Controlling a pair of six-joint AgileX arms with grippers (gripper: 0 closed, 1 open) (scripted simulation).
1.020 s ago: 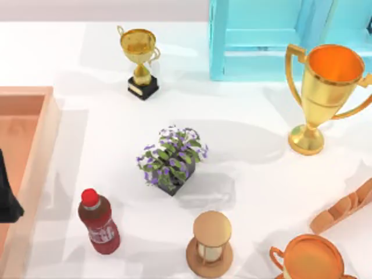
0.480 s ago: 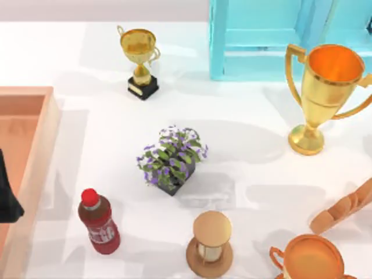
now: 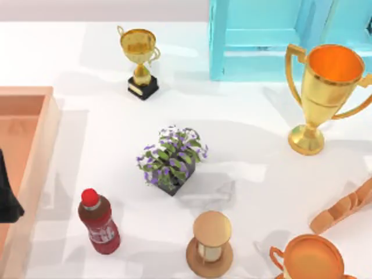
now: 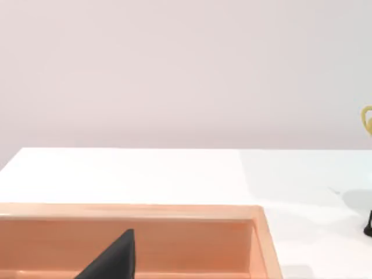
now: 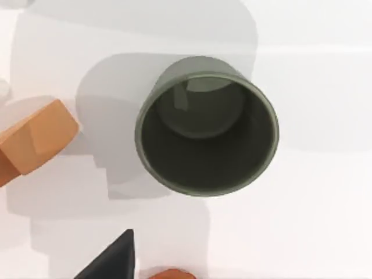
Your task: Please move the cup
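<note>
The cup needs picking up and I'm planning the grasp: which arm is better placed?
Right. Its wrist camera looks straight down into the grey-green cup, upright and open-mouthed. The left arm sits over the orange tray, away from it.

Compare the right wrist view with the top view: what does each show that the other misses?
Right wrist view alone: the grey-green cup, upright with its mouth open to the camera, and a dark claw tip near it.

Top view alone: two gold trophies, the potted plant, red-capped bottle, hourglass, blue cabinet and wooden tray.

Both: the white table and an orange wooden piece, seemingly the same one.
</note>
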